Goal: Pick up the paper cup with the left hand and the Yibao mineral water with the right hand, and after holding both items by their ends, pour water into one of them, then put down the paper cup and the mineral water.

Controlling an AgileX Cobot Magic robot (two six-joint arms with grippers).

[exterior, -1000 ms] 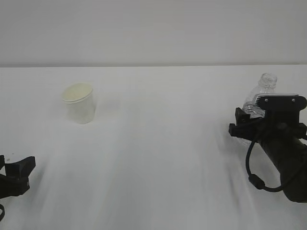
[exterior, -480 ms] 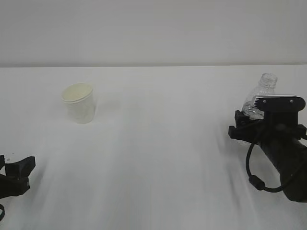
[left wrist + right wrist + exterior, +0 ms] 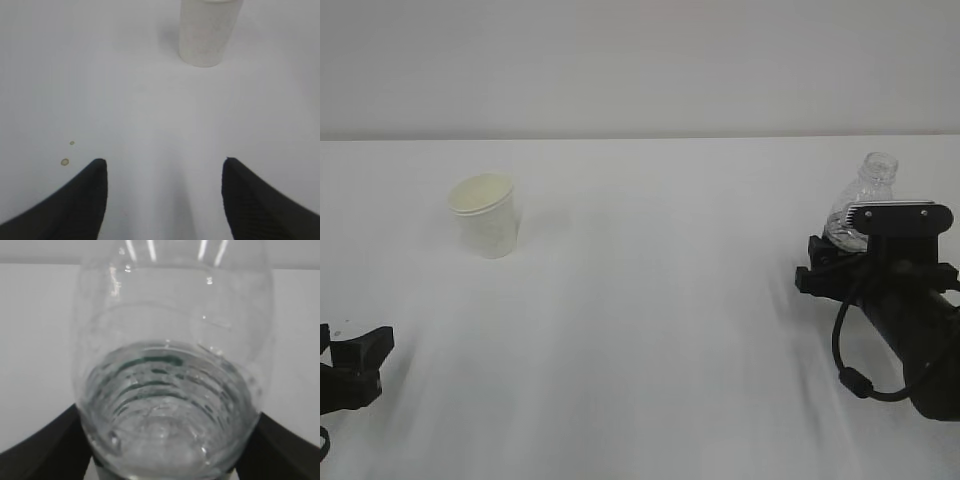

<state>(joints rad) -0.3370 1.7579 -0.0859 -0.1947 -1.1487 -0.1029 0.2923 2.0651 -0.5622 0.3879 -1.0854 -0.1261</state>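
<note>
- The small white tapered paper cup (image 3: 484, 215) with a rolled rim and cream inside stands upright in the upper left of the exterior view, alone on the plain white table (image 3: 650, 300); in the left wrist view it sits at the top edge, right of centre.
- The left gripper (image 3: 162, 200), matte black, shows at the lower left corner of the exterior view, well apart from the cup. Its jaws are spread and hold nothing, aimed toward the cup, seemingly lined up for an approach.
- The small clear ribbed plastic bottle of Yibao mineral water (image 3: 865, 200), uncapped, stands at the right of the exterior view, its neck rising above the arm.
- The right gripper (image 3: 165, 460) has its black jaws wide either side of the bottle's lower body; whether they press it I cannot tell. The low placement probably suits holding it by its end.
- Water inside glints; dark greenish reflections of the ribs show in it.
</note>
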